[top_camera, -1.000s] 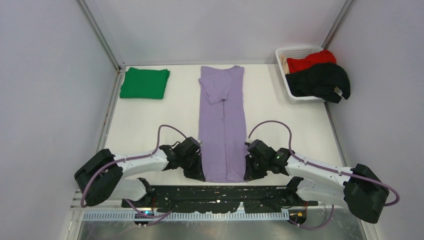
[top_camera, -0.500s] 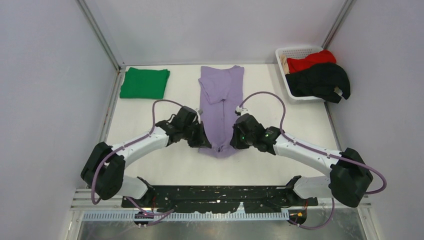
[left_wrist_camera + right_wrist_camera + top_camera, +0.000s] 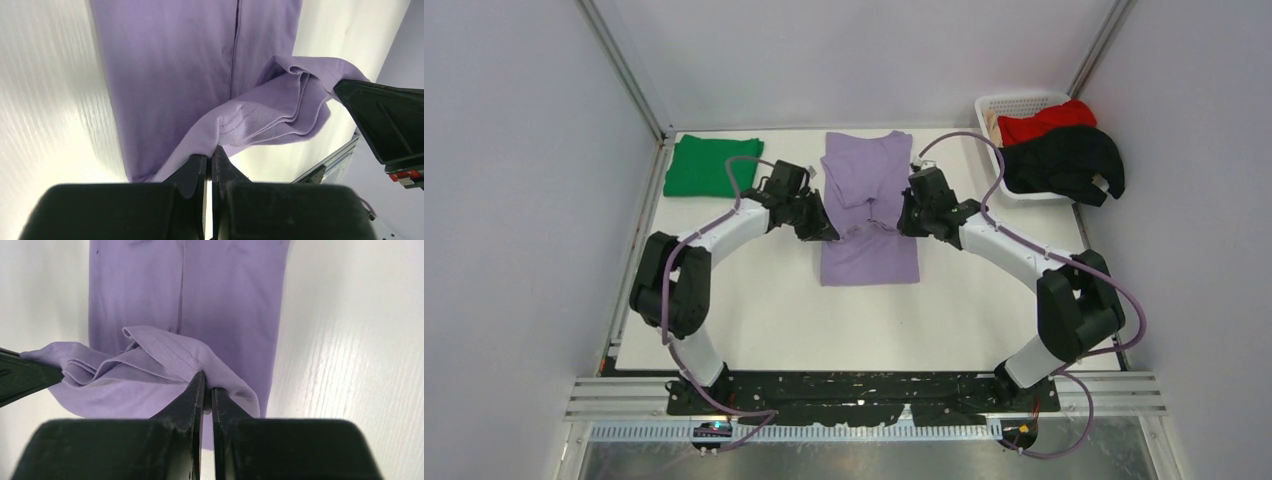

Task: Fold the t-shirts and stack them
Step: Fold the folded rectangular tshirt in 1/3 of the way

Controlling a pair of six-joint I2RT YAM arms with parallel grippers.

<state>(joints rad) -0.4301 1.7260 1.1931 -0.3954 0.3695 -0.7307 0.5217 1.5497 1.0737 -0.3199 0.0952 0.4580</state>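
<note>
While the left pincer (image 3: 210,152) and right pincer (image 3: 205,385) each pinch one side of the lifted hem of the lavender t-shirt (image 3: 869,258), its body lies flat in the middle of the desk (image 3: 754,310); the folded green t-shirt (image 3: 712,166) rests at the far left.

Seen from above, the lifted hem of the light lavender soft fabric t-shirt (image 3: 869,255) is partly covered by the black two-finger left gripper (image 3: 826,232) and the black two-finger right gripper (image 3: 902,226), whose fingertips are too small to be made out. In both wrist views the pinched cloth is hidden between closed fingers, and the shirt is cut off by the upper edge. Much of the white plastic lattice basket (image 3: 1014,102) is hidden under the black fabric t-shirt (image 3: 1064,160). The red fabric t-shirt (image 3: 1049,120) is seen only partly.
</note>
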